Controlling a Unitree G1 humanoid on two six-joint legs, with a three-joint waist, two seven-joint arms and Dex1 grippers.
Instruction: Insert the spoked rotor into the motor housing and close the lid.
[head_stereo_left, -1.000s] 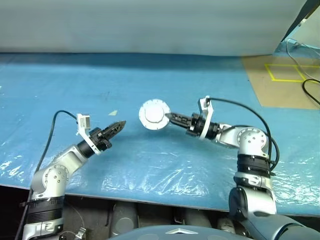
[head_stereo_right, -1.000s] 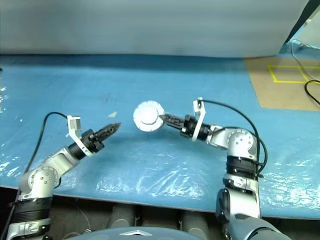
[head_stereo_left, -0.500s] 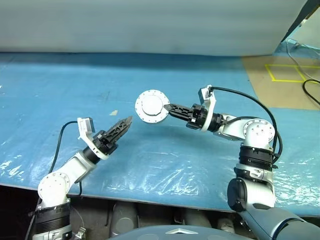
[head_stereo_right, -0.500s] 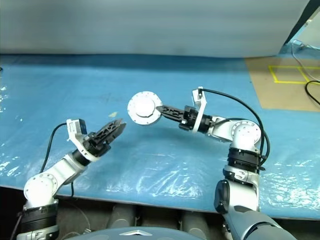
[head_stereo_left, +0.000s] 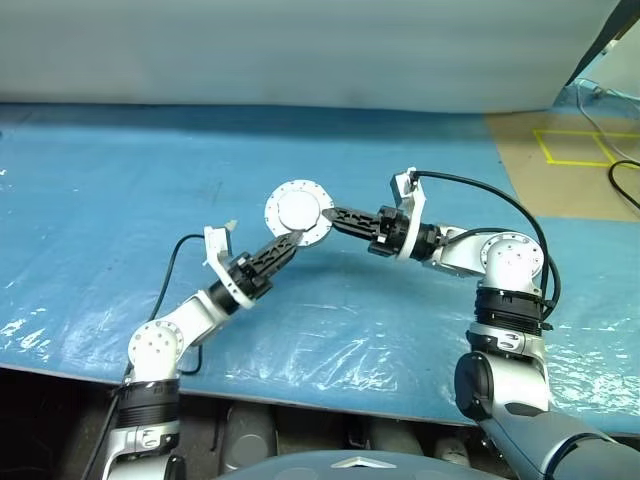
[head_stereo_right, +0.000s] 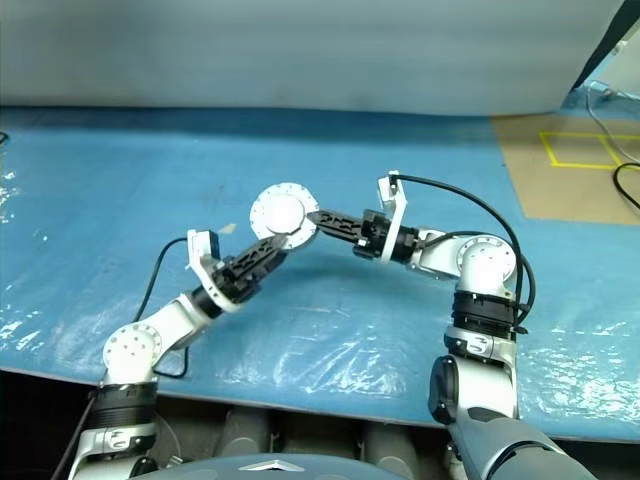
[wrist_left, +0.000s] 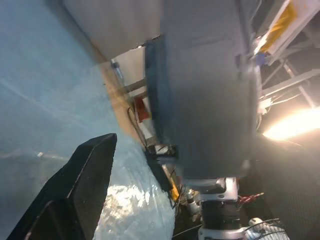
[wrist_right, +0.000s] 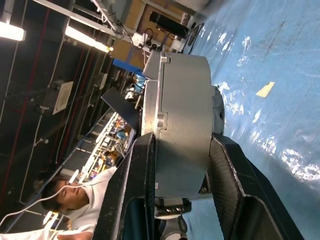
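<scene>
blue plastic sheet (head_stereo_left: 150, 170) with glossy wrinkles over the table, small pale scrap (head_stereo_left: 228, 225) lying on it, brown board (head_stereo_left: 560, 165) at far right with yellow tape square (head_stereo_left: 570, 145), black cable (head_stereo_left: 622, 180) across it, person in white shirt (wrist_right: 80, 210) in background

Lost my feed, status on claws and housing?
Right claw shut on housing, held above the table. Left claw open, tips at its lower edge. Nothing in the way.

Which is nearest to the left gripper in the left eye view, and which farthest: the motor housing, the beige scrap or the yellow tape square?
From the left gripper:
1. motor housing, right at its fingertips, held up by the right gripper.
2. beige scrap, on the blue sheet to its left.
3. yellow tape square, far right corner.
</scene>
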